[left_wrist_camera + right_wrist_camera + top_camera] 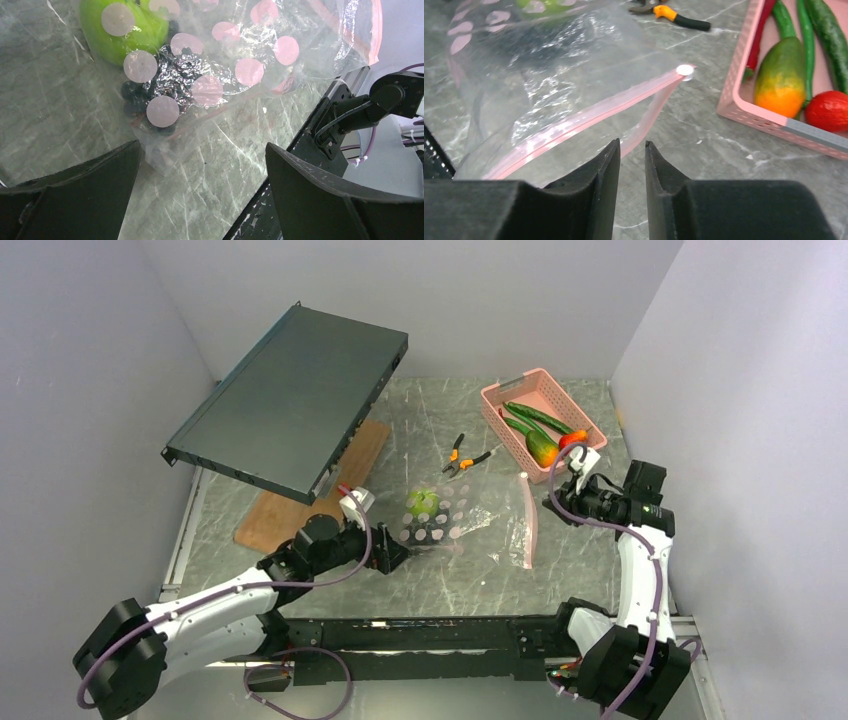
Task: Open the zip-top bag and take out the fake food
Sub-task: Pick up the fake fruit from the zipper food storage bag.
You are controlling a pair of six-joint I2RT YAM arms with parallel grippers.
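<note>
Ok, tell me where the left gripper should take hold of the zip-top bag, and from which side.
Pinch the empty corner of the zip-top bag next to the grape bunch; the open left gripper faces it. Come in low from the closed end: the film lies flat there, and the pink zip strip is at the far, right end.

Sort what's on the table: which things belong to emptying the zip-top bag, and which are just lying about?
Job in hand: zip-top bag, mouth open; green apple and grape bunch inside it; cucumbers, mango and red piece lying in the pink basket.
Lying about: orange-handled pliers; dark flat metal case; wooden board.
</note>
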